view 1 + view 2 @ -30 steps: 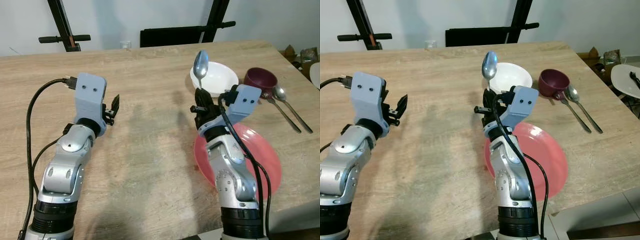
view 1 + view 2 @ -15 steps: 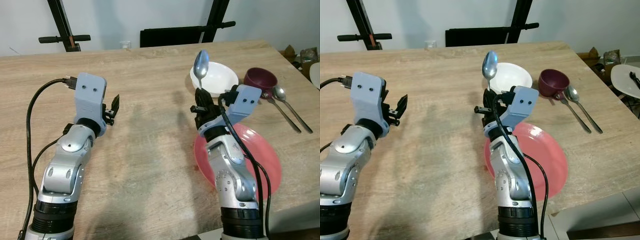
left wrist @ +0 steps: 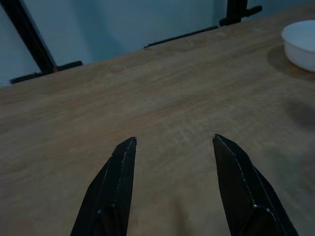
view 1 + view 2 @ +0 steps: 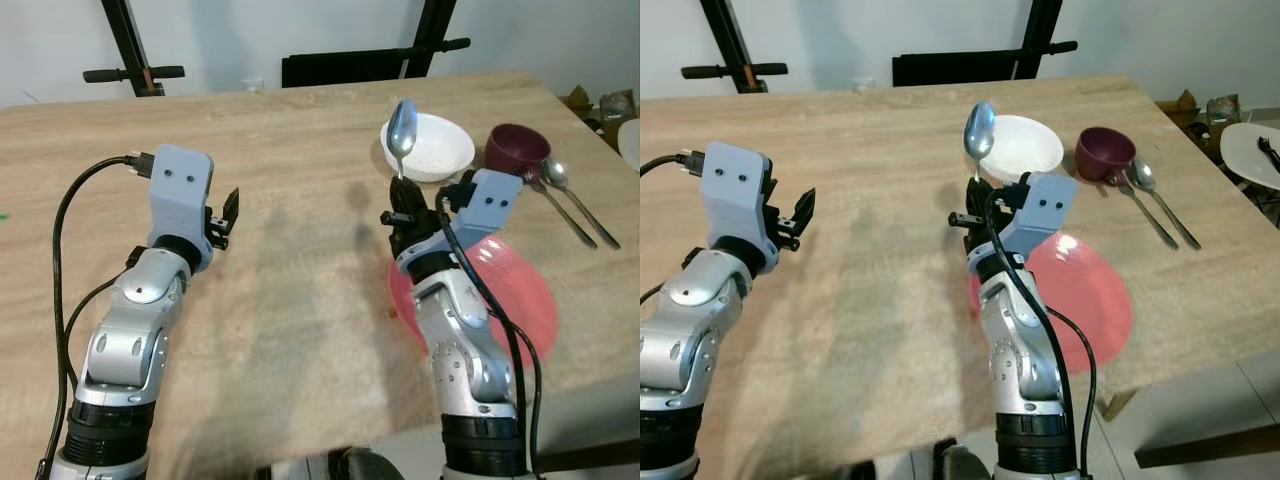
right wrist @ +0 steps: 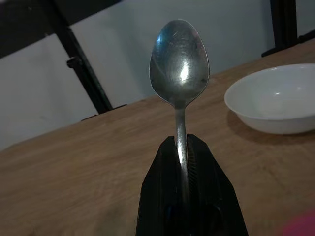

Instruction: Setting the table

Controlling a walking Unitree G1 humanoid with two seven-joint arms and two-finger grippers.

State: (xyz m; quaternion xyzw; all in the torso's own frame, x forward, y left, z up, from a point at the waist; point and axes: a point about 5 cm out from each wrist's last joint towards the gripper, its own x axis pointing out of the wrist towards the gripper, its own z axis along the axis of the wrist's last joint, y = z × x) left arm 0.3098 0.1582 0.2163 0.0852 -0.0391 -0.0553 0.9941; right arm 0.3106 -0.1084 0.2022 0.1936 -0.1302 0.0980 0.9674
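Steel spoon (image 5: pixel 179 64) upright, clamped in right end effector (image 5: pixel 184 147), no readable writing

1. The pink plate (image 4: pixel 520 290) was blurred, and the right arm (image 4: pixel 455 320) hid its near-left part.
2. The spoon (image 5: pixel 179 64) had its handle's lower end hidden between the closed fingers of the right gripper (image 5: pixel 186 147).
3. A white object (image 4: pixel 1252 150) beyond the table's right side was cut off by the picture's edge.
4. The dark shape (image 4: pixel 965 462) at the bottom edge was too blurred to identify.
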